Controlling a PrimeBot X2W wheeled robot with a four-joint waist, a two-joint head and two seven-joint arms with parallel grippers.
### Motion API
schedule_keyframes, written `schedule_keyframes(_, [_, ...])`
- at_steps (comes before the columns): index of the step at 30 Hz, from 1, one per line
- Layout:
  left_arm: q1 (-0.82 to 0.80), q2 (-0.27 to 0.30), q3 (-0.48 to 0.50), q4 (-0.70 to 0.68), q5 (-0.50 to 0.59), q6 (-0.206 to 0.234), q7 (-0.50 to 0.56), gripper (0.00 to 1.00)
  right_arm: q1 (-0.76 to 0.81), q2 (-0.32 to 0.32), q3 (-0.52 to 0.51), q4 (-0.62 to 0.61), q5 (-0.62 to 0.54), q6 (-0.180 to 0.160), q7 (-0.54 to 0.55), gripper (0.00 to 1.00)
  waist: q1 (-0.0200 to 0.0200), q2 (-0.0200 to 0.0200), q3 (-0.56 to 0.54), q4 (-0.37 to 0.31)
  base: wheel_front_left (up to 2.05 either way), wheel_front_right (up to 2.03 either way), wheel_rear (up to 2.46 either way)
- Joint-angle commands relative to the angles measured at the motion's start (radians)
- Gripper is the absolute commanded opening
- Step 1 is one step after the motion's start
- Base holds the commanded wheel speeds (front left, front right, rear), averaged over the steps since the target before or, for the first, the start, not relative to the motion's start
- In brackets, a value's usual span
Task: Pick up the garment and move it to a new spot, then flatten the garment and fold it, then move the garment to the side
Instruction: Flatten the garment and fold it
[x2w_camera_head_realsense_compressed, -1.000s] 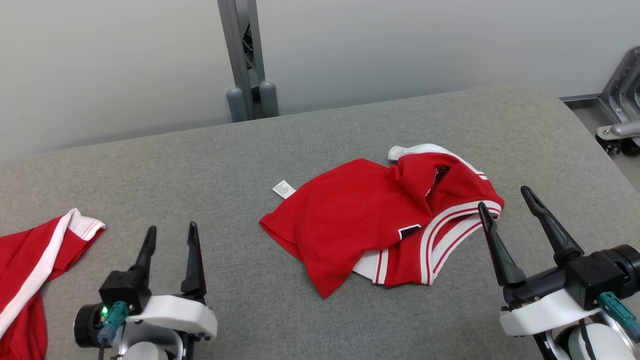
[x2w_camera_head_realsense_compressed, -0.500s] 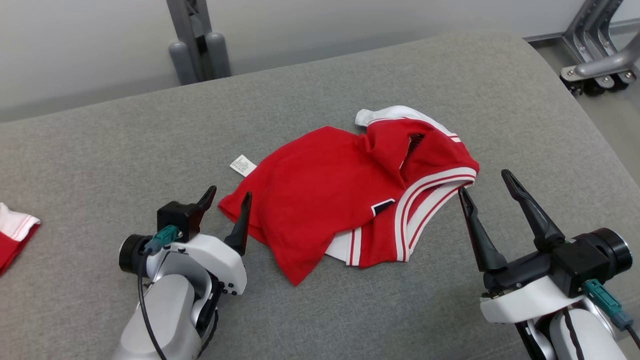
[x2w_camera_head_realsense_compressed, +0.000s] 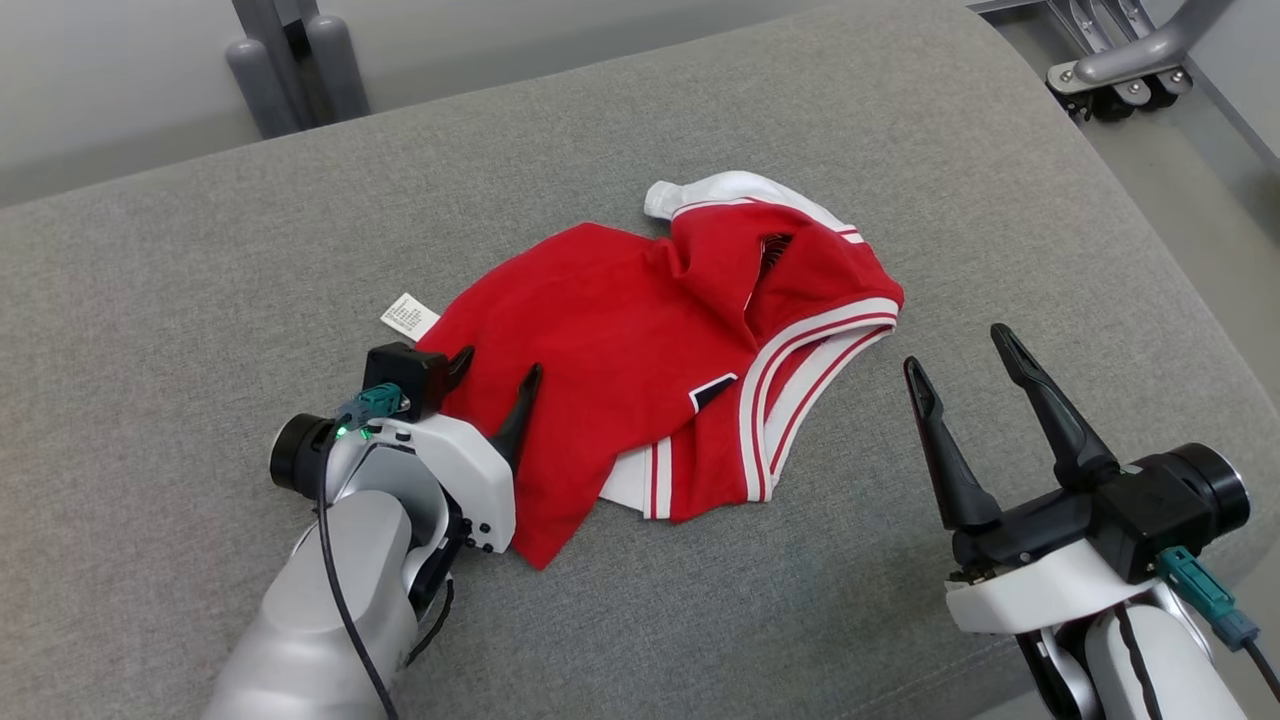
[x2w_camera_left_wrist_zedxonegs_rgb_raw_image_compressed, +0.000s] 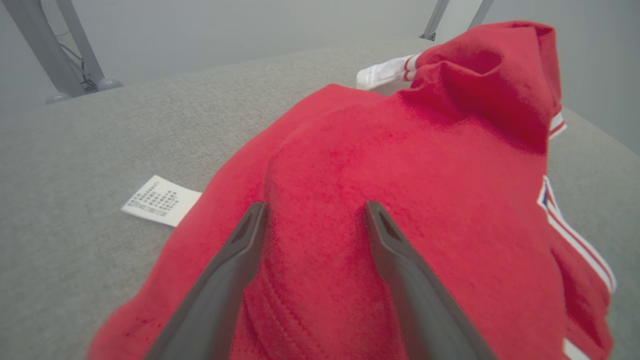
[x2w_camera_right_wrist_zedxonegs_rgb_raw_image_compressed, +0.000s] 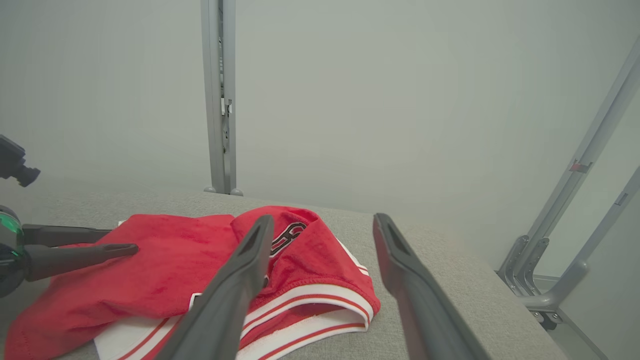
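In the head view your left claw (x2w_camera_head_realsense_compressed: 500, 362) hangs spread over the crumpled red jersey's (x2w_camera_head_realsense_compressed: 620, 330) near-left edge on the grey counter (x2w_camera_head_realsense_compressed: 200, 280), apparently ready to pinch it; the left wrist view shows its fingers (x2w_camera_left_wrist_zedxonegs_rgb_raw_image_compressed: 225, 280) straddling a fold, and the right wrist view shows your right claw (x2w_camera_right_wrist_zedxonegs_rgb_raw_image_compressed: 324, 219) spread and empty near the striped hem.

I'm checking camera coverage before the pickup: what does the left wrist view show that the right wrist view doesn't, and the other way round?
Left wrist view: the white care label, its print visible. Right wrist view: the open right gripper, clear of the cloth, black lettering in a fold, and metal frame legs. Both: the red garment, the open left gripper over it, the grey surface and an upright post.
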Motion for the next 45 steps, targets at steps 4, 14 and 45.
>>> schedule_keyframes(4, [-0.038, 0.006, -0.012, 0.049, -0.002, -0.002, -0.008, 1.00, -0.008, 0.004, -0.004, 0.000, 0.001, 0.000, -0.002, 1.00, 0.0000, 0.0000, 0.007, -0.003, 0.00, 0.00, 0.00])
schedule_keyframes(14, [-0.051, 0.006, -0.046, 0.092, -0.050, -0.003, -0.067, 0.00, 0.000, 0.002, 0.002, 0.015, -0.001, 0.000, -0.002, 1.00, 0.0000, 0.0000, -0.024, 0.012, 0.00, 0.00, 0.00])
schedule_keyframes(45, [0.022, 0.109, 0.321, -0.474, 0.121, 0.142, -0.110, 0.00, 0.020, 0.001, 0.012, 0.033, 0.006, 0.000, -0.002, 1.00, 0.0000, 0.0000, -0.146, 0.026, 0.00, 0.00, 0.00])
